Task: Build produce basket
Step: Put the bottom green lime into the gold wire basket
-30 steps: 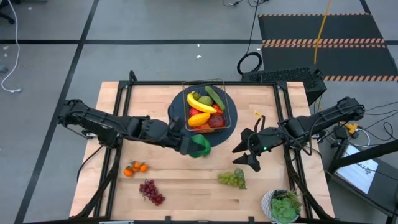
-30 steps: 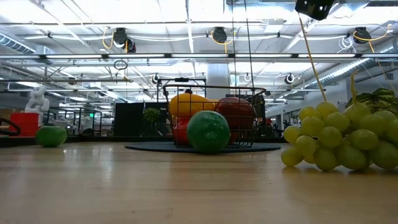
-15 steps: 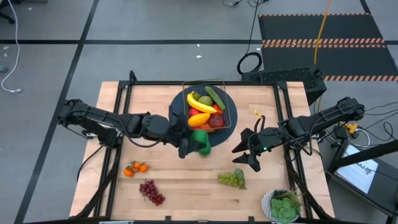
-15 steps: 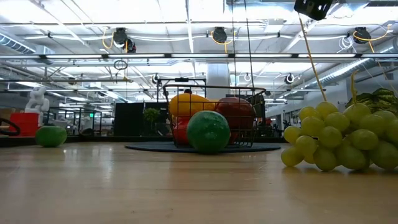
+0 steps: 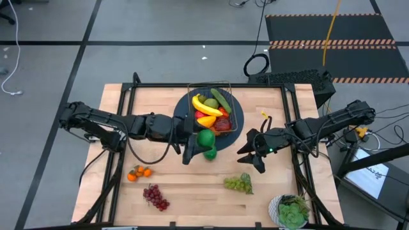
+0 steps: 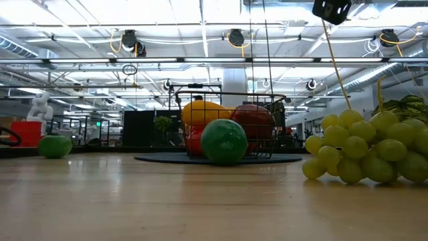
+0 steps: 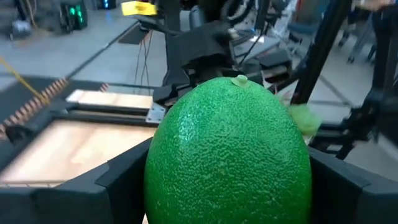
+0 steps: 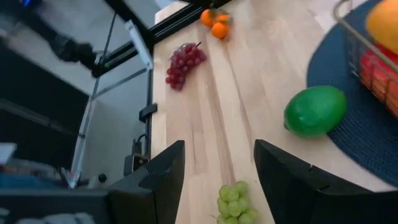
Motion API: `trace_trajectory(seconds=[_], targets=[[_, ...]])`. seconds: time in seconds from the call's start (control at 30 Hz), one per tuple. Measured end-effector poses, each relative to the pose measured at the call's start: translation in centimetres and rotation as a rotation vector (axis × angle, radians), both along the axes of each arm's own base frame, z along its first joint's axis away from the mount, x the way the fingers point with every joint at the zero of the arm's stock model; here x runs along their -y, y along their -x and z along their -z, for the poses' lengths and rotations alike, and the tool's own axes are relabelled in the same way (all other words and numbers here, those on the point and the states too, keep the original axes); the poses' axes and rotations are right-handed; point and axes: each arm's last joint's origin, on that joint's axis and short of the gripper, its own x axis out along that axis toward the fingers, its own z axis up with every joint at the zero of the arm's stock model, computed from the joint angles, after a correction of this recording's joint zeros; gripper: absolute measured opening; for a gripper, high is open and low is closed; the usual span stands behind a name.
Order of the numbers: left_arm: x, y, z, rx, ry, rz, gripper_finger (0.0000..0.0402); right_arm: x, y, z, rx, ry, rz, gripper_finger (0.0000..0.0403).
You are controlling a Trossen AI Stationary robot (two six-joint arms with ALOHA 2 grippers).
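Wire basket — sitting on a round dark-blue mat toward the back middle of the wooden table; holding a yellow banana, a cucumber, a green pear, a mango and red apples, all piled below the rim.

Left gripper — hovering just in front of the basket; its fingers are pinching a green lime from both sides, the lime filling the left wrist view.

A second green lime is lying at the front edge of the mat, just beside the basket.

Right gripper — hovering to the right of the basket, above the table; fingers spread apart with nothing between them.

Loose produce on the table: green grapes near the front right; purple grapes and small oranges at the front left.

Potted leafy plant standing at the front right corner.
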Motion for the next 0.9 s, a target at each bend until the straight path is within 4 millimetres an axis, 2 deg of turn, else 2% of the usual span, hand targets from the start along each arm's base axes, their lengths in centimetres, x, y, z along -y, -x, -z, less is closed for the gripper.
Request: trace_trajectory(seconds=[0.3,0.53,0.7,0.9], targets=[[0.00,0.00,0.01,0.015,-0.277,0.056,0.0321,0.09,-0.03,-0.02,-0.025,-0.110,0.115,0.0185],[0.12,0.02,0.01,0.024,-0.423,0.089,0.0321,0.08,-0.03,-0.02,-0.047,-0.198,0.171,0.0185],[0.32,0.07,0.04,0.023,-0.453,0.102,0.0321,-0.14,-0.06,-0.15,-0.037,-0.223,0.177,0.0185],[0.29,0.07,0.08,0.014,-0.371,0.083,0.0321,-0.01,-0.47,-0.83,0.059,-0.228,0.247,0.0185]])
